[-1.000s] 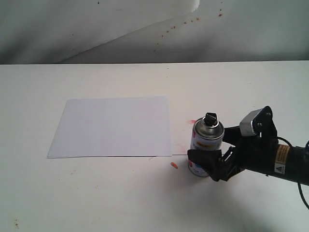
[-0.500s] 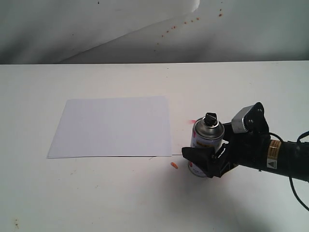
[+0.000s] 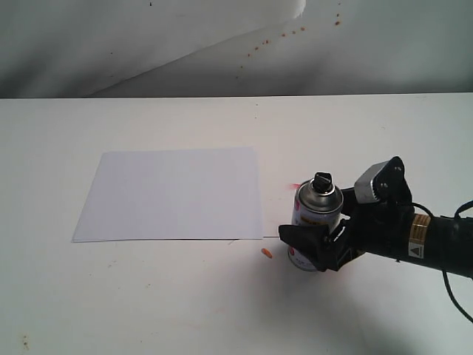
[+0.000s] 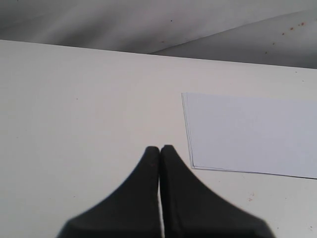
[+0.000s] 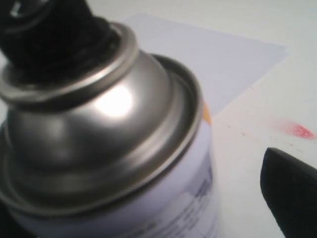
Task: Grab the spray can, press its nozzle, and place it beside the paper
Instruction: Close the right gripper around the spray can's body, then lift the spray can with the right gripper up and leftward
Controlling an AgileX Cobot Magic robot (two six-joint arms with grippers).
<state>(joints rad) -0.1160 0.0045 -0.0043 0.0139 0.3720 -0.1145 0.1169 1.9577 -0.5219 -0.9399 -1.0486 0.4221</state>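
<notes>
As right gripper (image 3: 321, 228) flanks one can (image 3: 312, 215), one paper (image 3: 174, 194).

Lab-style test bench, my worktop a bare white table (image 3: 148, 296), pale draped backdrop sheet (image 3: 111, 44) behind flecked with red specks (image 3: 292, 31), a red stain (image 3: 294, 186) on the tabletop.
</notes>
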